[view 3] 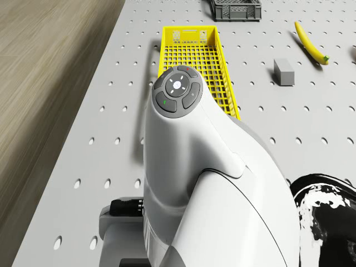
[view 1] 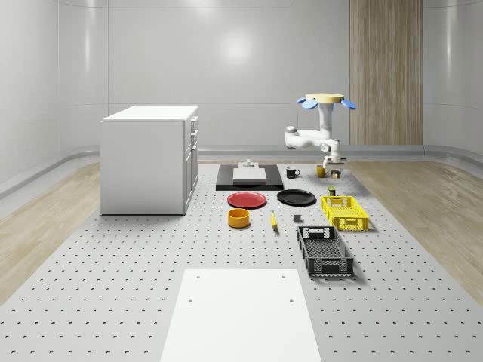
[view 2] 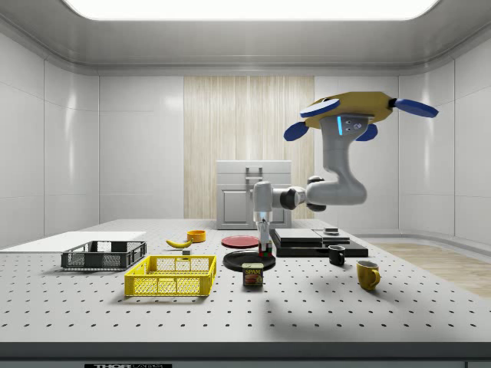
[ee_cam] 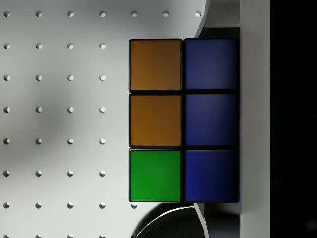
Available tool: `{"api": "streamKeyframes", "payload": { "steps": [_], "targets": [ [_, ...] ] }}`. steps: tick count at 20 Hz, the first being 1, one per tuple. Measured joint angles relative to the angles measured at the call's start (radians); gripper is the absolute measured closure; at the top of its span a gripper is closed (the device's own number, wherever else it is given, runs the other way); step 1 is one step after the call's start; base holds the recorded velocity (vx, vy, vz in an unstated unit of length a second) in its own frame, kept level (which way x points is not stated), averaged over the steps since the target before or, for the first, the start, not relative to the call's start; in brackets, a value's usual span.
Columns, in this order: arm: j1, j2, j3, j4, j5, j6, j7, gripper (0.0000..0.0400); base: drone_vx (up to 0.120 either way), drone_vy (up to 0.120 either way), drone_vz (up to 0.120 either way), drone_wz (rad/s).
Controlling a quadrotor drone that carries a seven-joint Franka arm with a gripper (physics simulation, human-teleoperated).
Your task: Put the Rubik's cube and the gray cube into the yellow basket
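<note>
- Surface: a large gray tabletop (view 1: pixel 113 286) w/ a regular grid of small holes; a plain white sheet (view 1: pixel 240 315) lies at its near edge in the whole-scene view.
- Room: pale glossy wall panels, one vertical wood-grain panel (view 1: pixel 385 72) behind the robot, wood-look floor (view 1: pixel 45 219) around the tabletop, bright ceiling light in the side view.
- Drone (view 2: pixel 349 107): yellow body w/ blue rotors, hovering above the tabletop's far part, over the mugs; white arm (view 2: pixel 337 180) bends down from it.
- Gripper (view 2: pixel 266 247): points down, low over the tabletop, just beside the black plate (view 1: pixel 296 197). Jaws closed partway on the Rubik's cube (ee_cam: pixel 183 120), which sits between them; wrist view shows its orange, green and blue tiles, w/ one finger (ee_cam: pixel 255 119) flat against the blue side.
- Yellow basket (view 1: pixel 345 212): toward the whole-scene view's right edge of the tabletop, near the gripper; holds nothing visible.
- Gray cube (view 3: pixel 283 72): on the tabletop between the yellow basket and the banana (view 3: pixel 310 42), apart from both.
- Black basket (view 1: pixel 324 251): nearer the white sheet than the yellow one.
- Also on the tabletop: red plate (view 1: pixel 247 200), orange bowl (view 1: pixel 238 218), tin can (view 2: pixel 252 275), black mug (view 2: pixel 336 255), yellow mug (view 2: pixel 368 274), black slab (view 1: pixel 249 178) w/ a pale block on it.
- White cabinet (view 1: pixel 149 158): toward the whole-scene view's left edge.
</note>
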State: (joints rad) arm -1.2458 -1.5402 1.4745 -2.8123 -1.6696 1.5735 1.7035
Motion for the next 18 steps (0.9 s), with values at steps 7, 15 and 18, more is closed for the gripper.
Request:
{"api": "streamKeyframes", "payload": {
  "steps": [7,15,18],
  "targets": [
    [-0.001,-0.013,0.001,0.000,0.005,0.012,0.001,0.0075,0.120,0.000,0.000,0.000],
    [-0.002,-0.025,0.002,0.000,0.010,0.023,0.002,0.0075,0.120,-0.005,0.000,0.000],
    [-0.003,-0.029,0.002,0.001,0.012,0.027,0.002,0.0075,0.120,-0.067,0.000,0.000]
  ]
}}
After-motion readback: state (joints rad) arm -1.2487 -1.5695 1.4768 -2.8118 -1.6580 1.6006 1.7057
